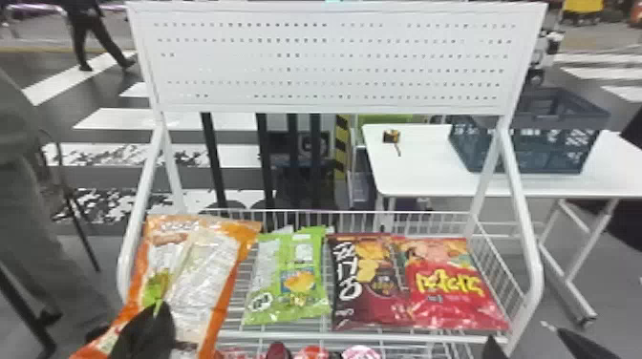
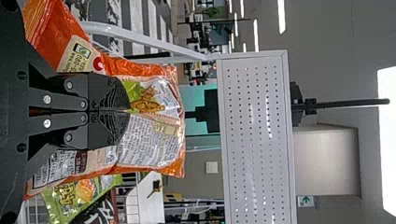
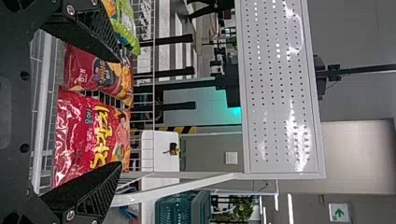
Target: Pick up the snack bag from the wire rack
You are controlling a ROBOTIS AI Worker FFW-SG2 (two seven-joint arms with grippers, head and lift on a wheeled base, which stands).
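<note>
snack bag (image 1: 205,272), orange and white, is at the left end of the wire rack (image 1: 382,338), tilted, with its upper end rising beside the left upright. the left gripper (image 1: 162,312) has its fingers clenched on it, tips together, with the bag's film bunched around them in the left wrist view. at the other end, the right gripper (image 1: 519,333) hangs just in front of the rack with its fingers spread wide and nothing between them. lying on the wires, from the orange one towards the right, are green packaging (image 1: 305,281), a dark red bag (image 1: 365,286) and a bright red bag (image 1: 454,296). a white perforated panel (image 1: 334,57) stands above the rack; behind, a white table (image 1: 415,167) carries a dark crate (image 1: 530,143).
</note>
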